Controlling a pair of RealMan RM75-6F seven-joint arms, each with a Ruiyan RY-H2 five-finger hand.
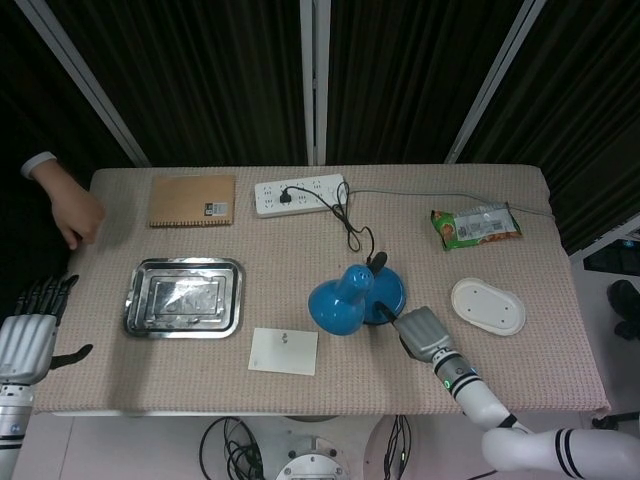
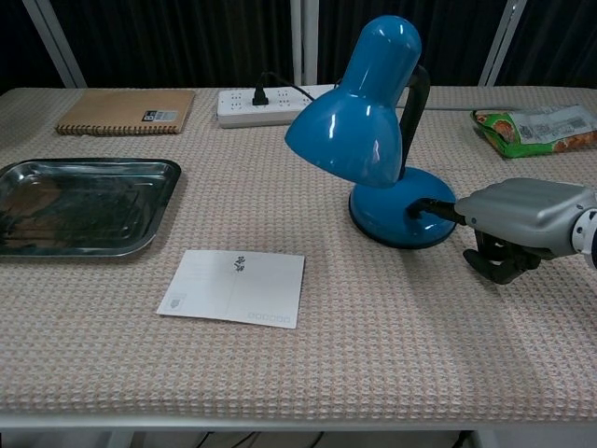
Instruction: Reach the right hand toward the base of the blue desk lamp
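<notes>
The blue desk lamp stands mid-table, unlit, its shade (image 1: 335, 305) (image 2: 350, 140) tipped forward-left over the round base (image 1: 388, 293) (image 2: 392, 219). My right hand (image 1: 422, 335) (image 2: 518, 219) lies just right of the base. One dark fingertip (image 2: 424, 208) is stretched out and touches the top of the base near its switch, while the other fingers curl underneath and hold nothing. My left hand (image 1: 30, 335) hangs off the table's near left corner, fingers straight and apart, and is seen only in the head view.
A steel tray (image 1: 135, 305) (image 2: 159, 201) sits at the left, and a white card (image 1: 284, 351) (image 2: 235, 287) lies in front of the lamp. Along the back are a notebook (image 1: 192, 200), a power strip (image 1: 298, 194) and a snack packet (image 1: 476, 224). A white dish (image 1: 487, 305) lies right. A person's hand (image 1: 75, 210) is at the far left edge.
</notes>
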